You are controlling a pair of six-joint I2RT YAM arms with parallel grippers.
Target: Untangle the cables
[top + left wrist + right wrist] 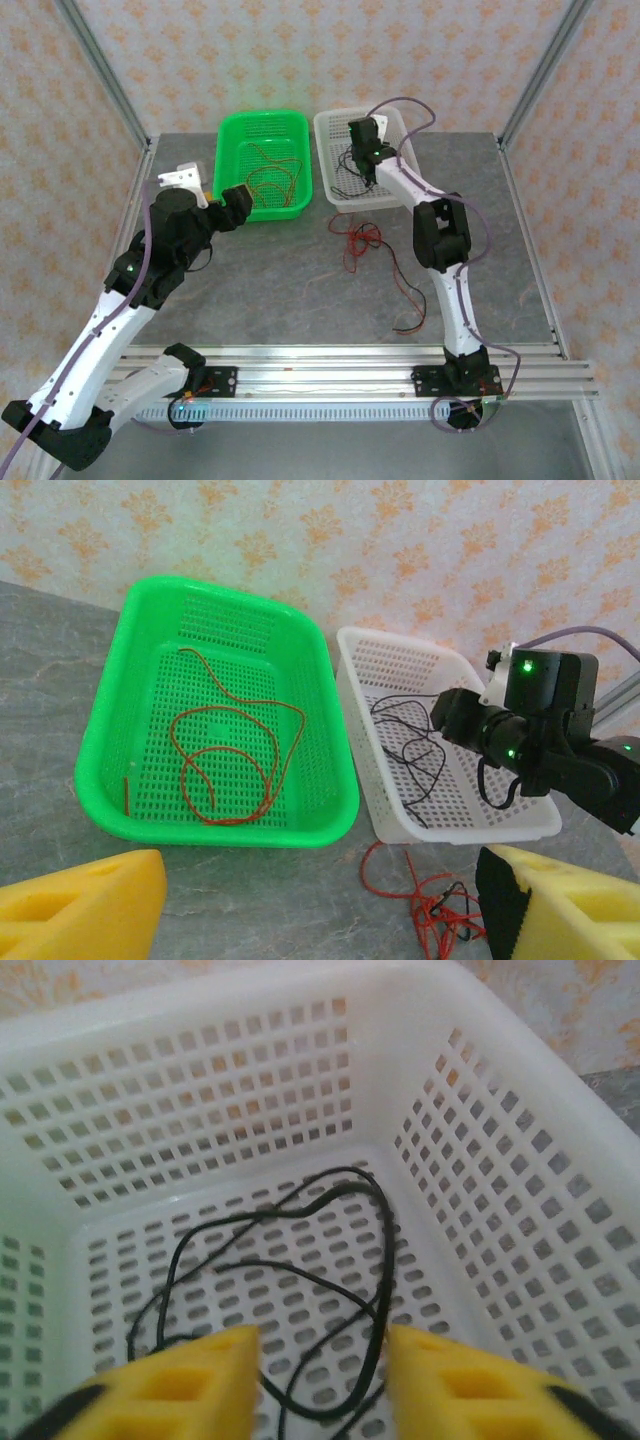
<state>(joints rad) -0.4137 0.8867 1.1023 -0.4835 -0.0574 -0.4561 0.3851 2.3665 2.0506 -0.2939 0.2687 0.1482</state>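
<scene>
Nearest, at the bottom of the top view, both arms rise from their bases on the rail (330,352). On the table (270,300) just beyond, right of centre, lies the tangle (362,240): red and black cables knotted together, one loose strand trailing toward the lower right. It looks like the unsorted remainder, lying in the open where either arm can reach it. The left arm bends up from the lower left, and the left gripper (235,205) hovers at the green basket's near left corner, aimed toward both baskets. Its wrist view shows the yellow fingers wide apart with nothing between them, which is likely a waiting pose. Farther back, the green basket (105,730) holds coiled red cables (235,765), and the white basket (320,150) beside it holds black cables (300,1285), so the sorting seems to go by colour. Farthest, the right arm stretches up from the lower right, elbow raised mid-frame, and dips the right gripper (322,1345) into the white basket. Its jaws stand parted just above the black cables on the basket floor; a strand passes between the fingers, apparently unpinched.
</scene>
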